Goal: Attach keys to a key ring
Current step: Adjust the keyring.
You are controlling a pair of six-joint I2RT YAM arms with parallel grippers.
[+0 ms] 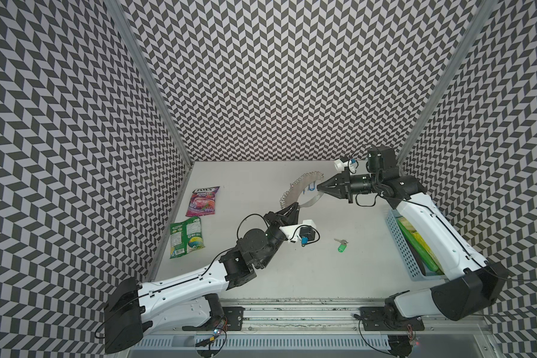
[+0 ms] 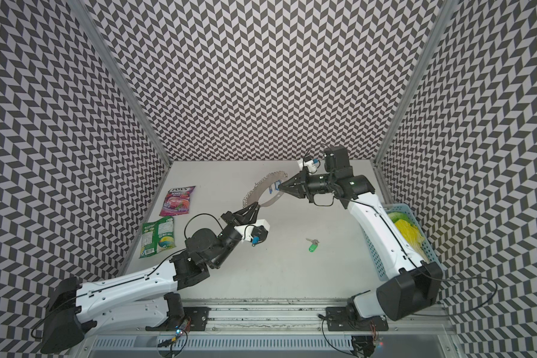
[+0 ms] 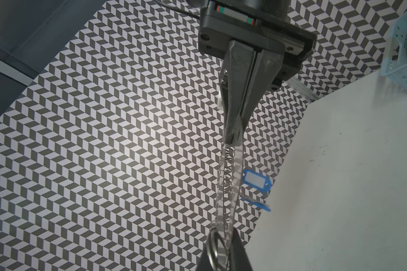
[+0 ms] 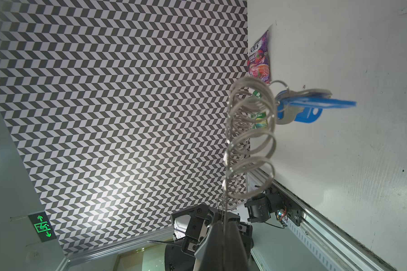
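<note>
Nearest to me, the green-tagged key is lying flat on the table, free of both arms and not yet on any ring. Its long axis is running roughly near to far, with the green tag towards me and the silver key at the far end. It is sitting on the near side of both pincers and well below them. I am judging neither arm to be clearly nearer, so the next move is turning on which one can let go.

Beside it, under the right arm, the blue perforated basket is holding green and yellow items that I cannot identify. A green snack packet and a purple candy packet are lying by the left wall.

Farther in, the left pincer is clamping the near end of the key ring. The gray crescent plate is hanging clear of the table with its fringe of wire rings facing the far left. Beyond that, the right pincer is pinching the plate's far end. The blue-tagged keys are dangling from the ring between the two.
</note>
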